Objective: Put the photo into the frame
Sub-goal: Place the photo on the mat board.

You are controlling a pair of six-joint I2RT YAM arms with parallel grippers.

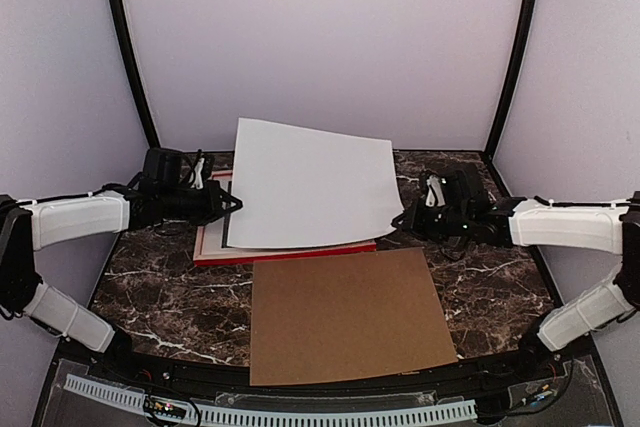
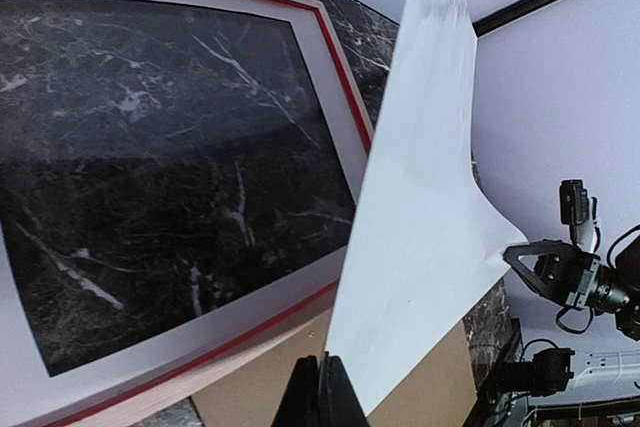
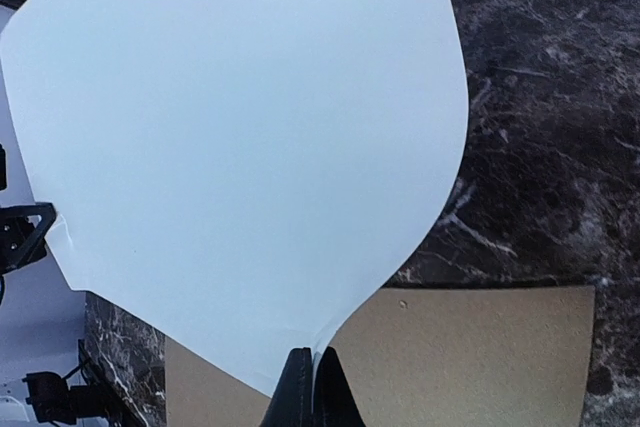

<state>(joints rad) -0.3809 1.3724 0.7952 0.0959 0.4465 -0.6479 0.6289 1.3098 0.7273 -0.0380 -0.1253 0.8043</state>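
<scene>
Both grippers hold one large sheet, the photo (image 1: 310, 182), above the table; only its plain white side shows, the print is hidden. My left gripper (image 1: 232, 204) is shut on its left edge, seen in the left wrist view (image 2: 322, 372), where the photo (image 2: 420, 227) rises on edge. My right gripper (image 1: 400, 219) is shut on its right edge, seen in the right wrist view (image 3: 312, 362), where the photo (image 3: 240, 147) bulges. The frame (image 1: 300, 251) lies flat under the sheet, mostly covered. Its red rail (image 2: 340, 77) shows in the left wrist view.
A white mat border (image 2: 250, 312) lies inside the frame, with marble showing through its window. A brown backing board (image 1: 345, 312) lies flat on the dark marble table (image 1: 160, 287) in front of the frame; it also shows in both wrist views (image 2: 260, 387) (image 3: 480, 347).
</scene>
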